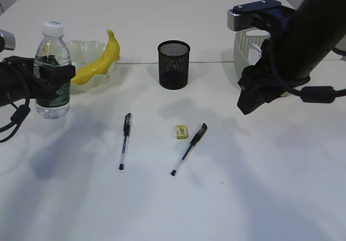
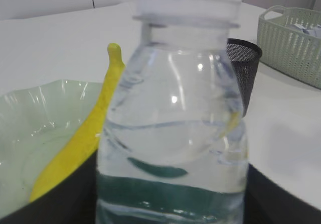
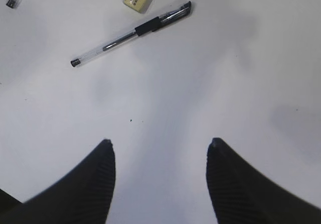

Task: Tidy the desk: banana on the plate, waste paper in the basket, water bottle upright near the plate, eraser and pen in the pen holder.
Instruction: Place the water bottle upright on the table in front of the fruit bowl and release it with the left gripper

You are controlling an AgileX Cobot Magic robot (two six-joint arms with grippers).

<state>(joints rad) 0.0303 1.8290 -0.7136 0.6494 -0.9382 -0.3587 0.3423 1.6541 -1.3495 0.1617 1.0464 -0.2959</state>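
Left pincer (image 1: 53, 78) grasps the clear plastic water bottle (image 1: 52, 71) upright beside the pale green plate (image 1: 81, 49), probably placing it; right pincer (image 3: 159, 156) released, empty, above table (image 3: 241, 73).

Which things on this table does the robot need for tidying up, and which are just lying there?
For the job:
- banana on the plate
- water bottle in the left pincer
- eraser
- two pens
- pen holder
- basket with paper

Just lying about:
- nothing that shows
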